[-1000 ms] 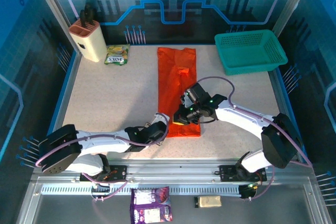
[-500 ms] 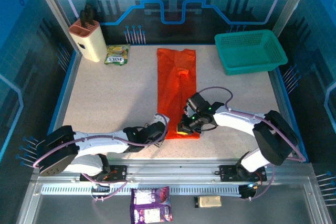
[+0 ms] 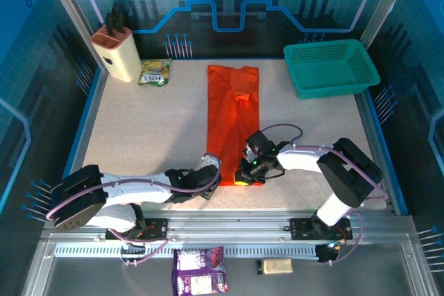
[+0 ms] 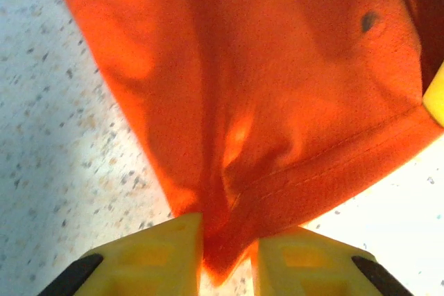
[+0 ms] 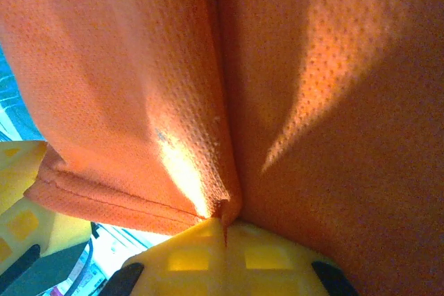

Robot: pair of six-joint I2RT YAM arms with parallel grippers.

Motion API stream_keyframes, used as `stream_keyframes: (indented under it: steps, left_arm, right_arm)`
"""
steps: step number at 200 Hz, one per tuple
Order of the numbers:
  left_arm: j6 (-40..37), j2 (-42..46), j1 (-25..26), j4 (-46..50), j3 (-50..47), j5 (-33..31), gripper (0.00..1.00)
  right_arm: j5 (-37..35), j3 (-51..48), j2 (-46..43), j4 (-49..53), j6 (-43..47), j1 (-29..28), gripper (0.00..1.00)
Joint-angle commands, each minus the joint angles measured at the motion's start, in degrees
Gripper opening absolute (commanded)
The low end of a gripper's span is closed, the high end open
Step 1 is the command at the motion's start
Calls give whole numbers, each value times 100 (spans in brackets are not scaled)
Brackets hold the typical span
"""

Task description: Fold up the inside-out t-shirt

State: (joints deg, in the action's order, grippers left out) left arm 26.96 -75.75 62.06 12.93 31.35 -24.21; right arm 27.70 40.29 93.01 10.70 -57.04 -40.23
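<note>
The inside-out t-shirt is bright orange and lies as a long narrow strip from the back middle of the table toward the near edge. My left gripper sits at the strip's near left corner. In the left wrist view its yellow fingers stand a little apart, open, with the hem corner of the t-shirt lying loosely between them and table showing in the gap. My right gripper is at the near right corner, low over the table. In the right wrist view it is shut on a pinched fold of the t-shirt.
A teal mesh basket stands at the back right. A cream knife block and a green snack packet are at the back left. A purple packet and a small tan item lie below the front rail.
My right gripper has drawn its shirt corner toward the near edge and lowered it. The left gripper's jaws have parted around the hem corner.
</note>
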Motion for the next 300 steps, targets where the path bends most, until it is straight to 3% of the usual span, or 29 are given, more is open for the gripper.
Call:
stream_keyframes:
  steps: [1, 24, 46, 82, 124, 171, 222, 265, 300]
  left_arm:
    - [376, 425, 31, 657, 268, -144, 29]
    - [364, 604, -8, 778, 503, -45, 31]
    - [310, 516, -189, 631, 715, 463, 28]
    - [494, -106, -975, 244, 1122, 2363, 15]
    - [661, -873, -1331, 84, 1197, 3473, 8]
    - [1116, -1289, -1853, 379, 821, 3634, 5]
    - [1042, -1723, -1934, 914, 1029, 3688, 5]
    - [986, -1156, -1942, 984, 1326, 3821, 14]
    - [1046, -1279, -1959, 1190, 1718, 3968, 14]
  right_arm:
    - [-108, -141, 173, 47, -51, -63, 0]
    - [-85, -128, 133, 64, -62, -59, 0]
    - [-123, -26, -33, 216, -41, -73, 0]
    - [-234, 133, -135, 495, 87, -73, 0]
    - [-241, 66, -117, 391, 17, -68, 0]
    - [-366, 67, -256, 529, 25, -66, 0]
    - [-288, 50, -161, 437, -27, -79, 0]
    - [-267, 442, -574, 950, 26, -80, 16]
    - [-416, 898, -897, 1514, 287, 117, 19]
